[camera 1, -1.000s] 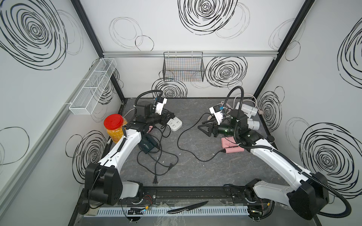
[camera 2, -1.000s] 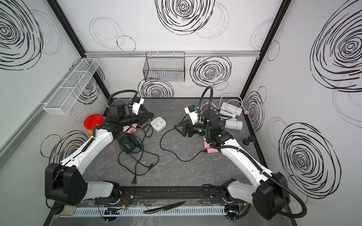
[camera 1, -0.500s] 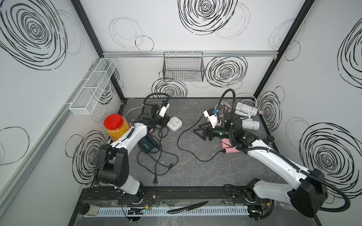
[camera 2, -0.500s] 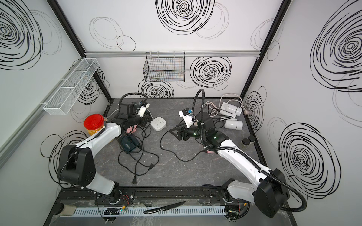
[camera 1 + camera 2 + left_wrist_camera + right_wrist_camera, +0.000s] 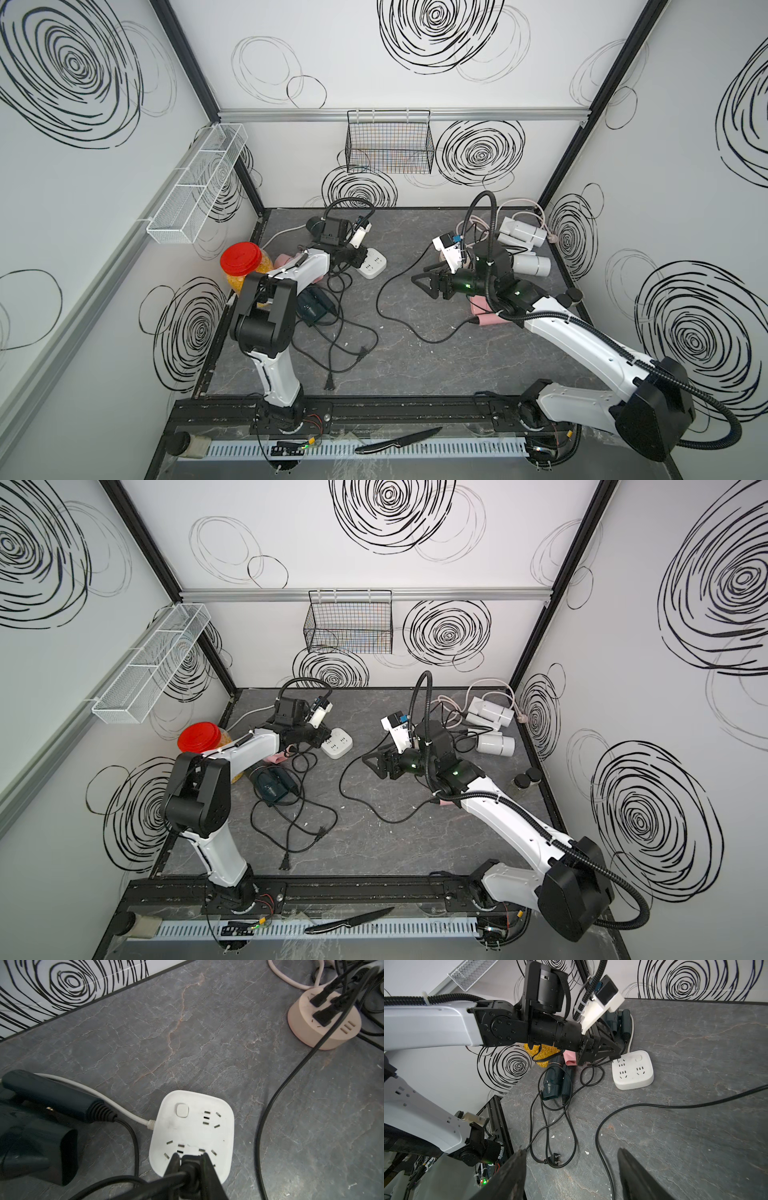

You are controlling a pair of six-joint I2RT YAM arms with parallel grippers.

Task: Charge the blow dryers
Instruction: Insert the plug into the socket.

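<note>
Left hand [image 5: 190,1157] has swung right onto white square power strip [image 5: 193,1122] | clamped on black plug [image 5: 190,1169], apparently meeting a socket | right hand [image 5: 571,1150] wide, empty | dark teal stubby blow dryer [image 5: 311,305] on desk, left of strip

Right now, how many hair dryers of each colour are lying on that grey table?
White dryers: 2
Pink dryers: 2, both partly hidden
Dark teal dryers: 2
Total: 6
</note>
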